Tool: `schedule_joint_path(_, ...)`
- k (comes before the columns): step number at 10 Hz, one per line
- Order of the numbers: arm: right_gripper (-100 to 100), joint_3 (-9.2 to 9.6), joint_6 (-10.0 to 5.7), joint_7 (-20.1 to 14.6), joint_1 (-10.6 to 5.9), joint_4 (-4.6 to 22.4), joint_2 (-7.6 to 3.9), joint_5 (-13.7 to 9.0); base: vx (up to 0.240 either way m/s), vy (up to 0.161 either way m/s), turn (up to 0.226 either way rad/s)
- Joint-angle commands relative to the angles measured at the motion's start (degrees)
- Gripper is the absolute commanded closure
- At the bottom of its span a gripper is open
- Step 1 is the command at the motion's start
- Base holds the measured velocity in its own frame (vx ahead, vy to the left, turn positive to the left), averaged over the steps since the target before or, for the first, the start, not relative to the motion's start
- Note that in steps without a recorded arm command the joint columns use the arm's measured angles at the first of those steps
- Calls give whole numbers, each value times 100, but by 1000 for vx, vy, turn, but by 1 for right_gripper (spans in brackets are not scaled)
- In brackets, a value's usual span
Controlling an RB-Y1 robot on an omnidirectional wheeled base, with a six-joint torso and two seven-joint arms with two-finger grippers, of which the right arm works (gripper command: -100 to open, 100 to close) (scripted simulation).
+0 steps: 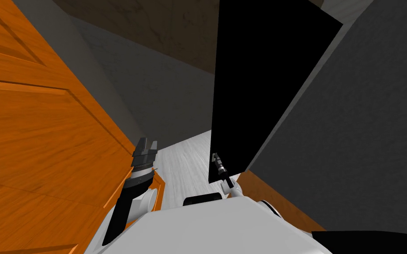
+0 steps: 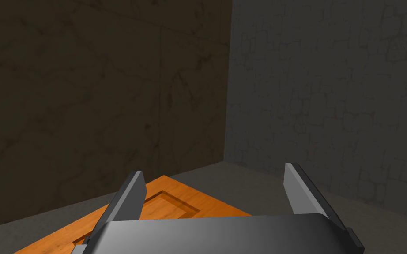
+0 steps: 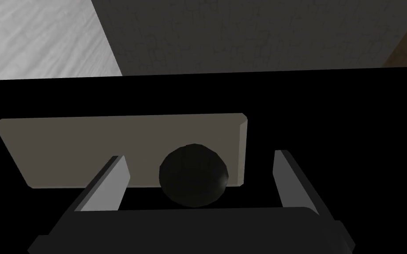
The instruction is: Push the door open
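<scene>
Right gripper [image 3: 198, 154] is spread wide with nothing pinched, one finger either side of a dark round knob [image 3: 194, 174] on a beige plate [image 3: 110, 141]. Knob looks clear of both fingers; can't tell if the tips touch the plate. Knob and plate sit on a flat black door [image 1: 260, 79], which I take as the one to push. In the head view it's at 12 to 1 o'clock from me, with the gripper at its lower near edge. Left gripper [image 2: 212, 168] is also spread and empty at 11 o'clock, just beside the edge of an orange panelled door [image 1: 35, 132] that runs off to 9 o'clock. Risks: push straight in and the knob bottoms out on the gripper body. That's round on flat, so the hand can skid sideways, and a thin finger then takes the load or snags behind the knob as the door swings. Left gripper is close enough to the orange door that a torso turn could scrape it. Grey wall [image 1: 366, 132] at 2 o'clock is near the black door and may limit the swing. Hard to read: the black door has no shading, so hinge side, thickness and how far it's open are unclear, and its top is cut off. Can't say what the orange strip [image 1: 277, 198] at 4 o'clock is.
</scene>
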Motion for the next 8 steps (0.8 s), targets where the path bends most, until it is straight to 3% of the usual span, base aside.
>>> schedule_joint_path(1,100,2,14,-3,-6,-2,-3,1,-20,-3,8)
schedule_joint_path(6,100,2,14,-3,-6,-2,-3,1,-15,-6,4)
schedule_joint_path(8,100,-84,35,35,-1,13,-63,-53,120,53,-28)
